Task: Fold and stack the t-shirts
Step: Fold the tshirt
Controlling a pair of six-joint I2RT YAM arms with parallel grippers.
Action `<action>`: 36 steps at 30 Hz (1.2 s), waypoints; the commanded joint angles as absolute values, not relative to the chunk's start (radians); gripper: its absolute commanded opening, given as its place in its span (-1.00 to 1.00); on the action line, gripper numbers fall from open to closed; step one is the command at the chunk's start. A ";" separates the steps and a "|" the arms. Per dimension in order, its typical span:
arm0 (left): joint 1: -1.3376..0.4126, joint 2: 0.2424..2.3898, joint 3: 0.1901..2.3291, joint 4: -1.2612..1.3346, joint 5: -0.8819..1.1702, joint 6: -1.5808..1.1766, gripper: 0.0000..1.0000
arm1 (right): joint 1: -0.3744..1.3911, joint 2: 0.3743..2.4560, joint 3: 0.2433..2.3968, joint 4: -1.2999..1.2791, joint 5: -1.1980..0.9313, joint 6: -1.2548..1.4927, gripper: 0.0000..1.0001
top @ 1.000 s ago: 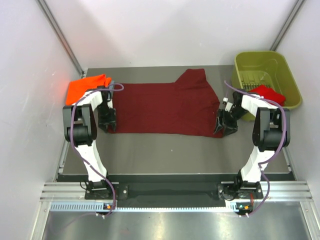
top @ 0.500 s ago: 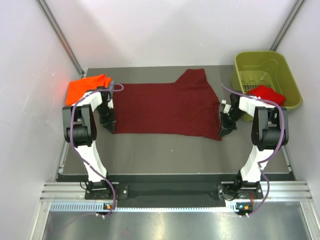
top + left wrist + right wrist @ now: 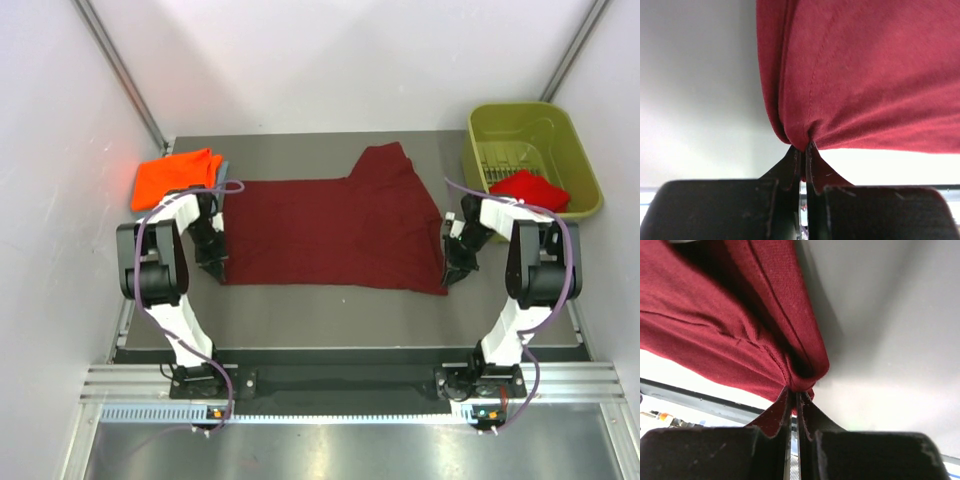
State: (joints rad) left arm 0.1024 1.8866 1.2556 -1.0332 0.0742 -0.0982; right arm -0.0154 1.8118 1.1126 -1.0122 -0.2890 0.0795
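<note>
A dark maroon t-shirt (image 3: 330, 230) lies spread across the grey table, one sleeve pointing to the back. My left gripper (image 3: 216, 268) is shut on its near left corner; the left wrist view shows the cloth (image 3: 860, 75) pinched at my left gripper (image 3: 803, 148). My right gripper (image 3: 452, 274) is shut on the near right corner, where the cloth (image 3: 735, 325) bunches at my right gripper (image 3: 795, 391). A folded orange t-shirt (image 3: 176, 176) lies at the back left. A red t-shirt (image 3: 530, 189) lies inside the bin.
An olive-green plastic bin (image 3: 575, 150) stands at the back right. White walls enclose the table on three sides. A strip of bare grey table (image 3: 330, 320) runs between the maroon shirt and the arm bases.
Both grippers closed on the near corners of the maroon t-shirt. They have drawn those corners toward the near edge, and the shirt's near hem has shifted with them.
</note>
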 commanded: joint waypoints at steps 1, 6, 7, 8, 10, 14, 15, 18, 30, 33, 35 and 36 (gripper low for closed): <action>0.110 1.784 1.253 -1.097 0.077 -0.083 -1.00 | -0.014 1.753 1.106 -1.063 -0.279 0.094 -1.00; 0.107 1.755 1.272 -1.115 0.089 -0.084 -1.00 | -0.008 1.707 1.051 -1.078 -0.313 0.130 -1.00; 0.107 1.741 1.276 -1.118 0.083 -0.084 -1.00 | -0.008 1.695 1.039 -1.084 -0.316 0.132 -1.00; 0.109 1.733 1.279 -1.121 0.077 -0.089 -1.00 | -0.008 1.684 1.013 -1.092 -0.314 0.130 -1.00; 0.110 1.714 1.292 -1.134 0.065 -0.095 -1.00 | -0.008 1.651 0.990 -1.112 -0.313 0.124 -1.00; 0.110 1.698 1.293 -1.135 0.077 -0.094 -1.00 | -0.008 1.626 0.953 -1.109 -0.324 0.130 -1.00; 0.109 1.698 1.292 -1.134 0.080 -0.094 -1.00 | -0.008 1.626 0.954 -1.106 -0.322 0.129 -1.00; 0.110 1.687 1.292 -1.135 0.074 -0.097 -0.32 | -0.011 1.629 0.986 -1.108 -0.336 0.121 -0.70; 0.109 1.696 1.411 -1.083 0.068 -0.040 0.01 | -0.009 1.738 1.380 -1.025 -0.327 0.124 0.21; 0.109 1.808 1.531 -1.020 0.098 -0.015 -0.02 | -0.008 1.872 1.572 -0.960 -0.334 0.107 0.21; 0.109 1.905 1.639 -0.994 0.104 -0.009 -0.05 | -0.008 1.942 1.710 -0.925 -0.356 0.077 0.19; 0.110 1.964 1.676 -0.974 0.106 -0.009 -0.05 | -0.008 2.016 1.756 -0.917 -0.348 0.069 0.18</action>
State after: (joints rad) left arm 0.1040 1.8572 1.5711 -1.0752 0.0887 -0.0391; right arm -0.0151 1.8965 1.6230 -1.0023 -0.3401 0.1078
